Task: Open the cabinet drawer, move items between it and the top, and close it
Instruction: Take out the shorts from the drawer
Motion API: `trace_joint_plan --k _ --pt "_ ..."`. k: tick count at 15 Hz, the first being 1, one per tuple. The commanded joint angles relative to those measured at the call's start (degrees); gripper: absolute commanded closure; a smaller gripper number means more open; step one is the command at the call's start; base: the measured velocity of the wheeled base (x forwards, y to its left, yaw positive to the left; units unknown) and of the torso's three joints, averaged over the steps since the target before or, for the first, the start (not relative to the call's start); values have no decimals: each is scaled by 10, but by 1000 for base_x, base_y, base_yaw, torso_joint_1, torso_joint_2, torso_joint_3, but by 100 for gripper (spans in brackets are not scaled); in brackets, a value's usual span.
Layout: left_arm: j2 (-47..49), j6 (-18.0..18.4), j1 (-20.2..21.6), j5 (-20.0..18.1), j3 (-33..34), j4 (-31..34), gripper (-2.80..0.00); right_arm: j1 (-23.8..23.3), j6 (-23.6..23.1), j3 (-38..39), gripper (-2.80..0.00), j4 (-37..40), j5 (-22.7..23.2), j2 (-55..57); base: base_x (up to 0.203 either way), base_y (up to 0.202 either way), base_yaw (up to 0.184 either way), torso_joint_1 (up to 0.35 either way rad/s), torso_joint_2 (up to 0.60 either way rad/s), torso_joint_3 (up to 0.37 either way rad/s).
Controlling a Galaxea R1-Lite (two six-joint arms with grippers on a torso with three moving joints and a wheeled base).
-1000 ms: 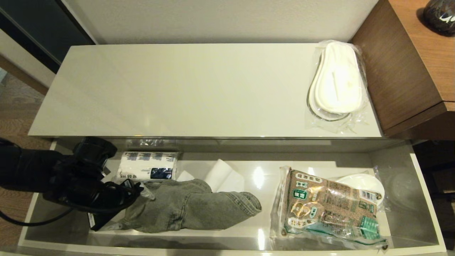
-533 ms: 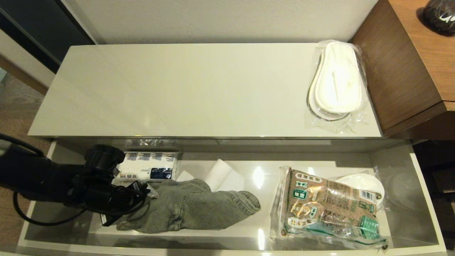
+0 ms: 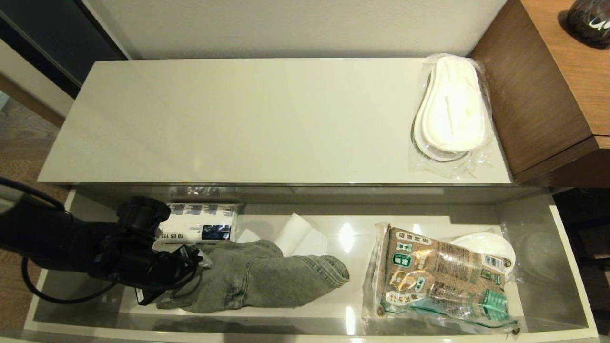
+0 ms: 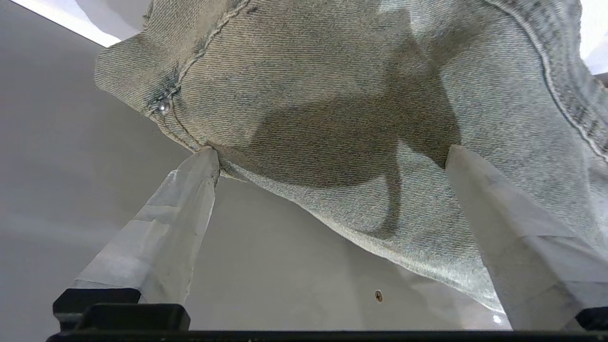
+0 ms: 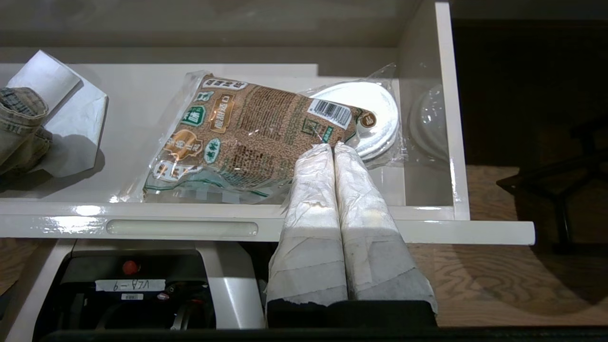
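In the pulled-out drawer [image 3: 567, 247], the left hand [image 4: 332, 152] (fingers spread wide) straddles the jeans [image 3: 257, 276]; the right hand [image 5: 334, 148], pressed together, hangs before the drawer front.

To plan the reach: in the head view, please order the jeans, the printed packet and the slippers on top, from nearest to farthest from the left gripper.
1. jeans, at the left gripper, in the drawer.
2. printed packet, drawer's right part.
3. slippers, the top's far right end.

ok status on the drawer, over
Left gripper open, fingers at the jeans in the open drawer. Right gripper shut, parked out front. Slippers on the top. Roll and packet lie beside the jeans.
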State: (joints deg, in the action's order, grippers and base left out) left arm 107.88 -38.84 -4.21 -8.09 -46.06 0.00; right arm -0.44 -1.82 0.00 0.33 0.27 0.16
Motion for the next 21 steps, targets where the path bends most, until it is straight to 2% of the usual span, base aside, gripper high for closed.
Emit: trace_joint_plan --k 1,4,9,12,13,15,16,21 --pt "13 -4 -3 9 5 -11 -280 0 0 1 0 -1 1 0 0 0 0 0 0 0" --pt "14 -3 -12 4 10 -46 -280 0 -1 1 0 -1 1 0 0 0 0 0 0 0" --pt "40 -8 -11 2 4 -51 -280 0 0 1 0 -1 1 1 0 0 0 0 0 0" --pt "43 -6 -11 -4 3 -81 -280 0 -1 1 0 -1 1 1 0 0 0 0 0 0" --pt "44 -6 -11 -7 4 -87 -280 0 -1 1 0 -1 2 1 0 0 0 0 0 0" --pt "44 -8 -10 -42 2 -92 -280 0 -1 1 0 -1 1 1 0 0 0 0 0 0" --pt "47 -10 -10 -47 1 -93 -280 0 -1 1 0 -1 1 0 0 0 0 0 0 0" --pt "70 -12 -9 -47 -9 -93 -280 0 -1 1 0 -1 2 0 0 0 0 0 0 0"
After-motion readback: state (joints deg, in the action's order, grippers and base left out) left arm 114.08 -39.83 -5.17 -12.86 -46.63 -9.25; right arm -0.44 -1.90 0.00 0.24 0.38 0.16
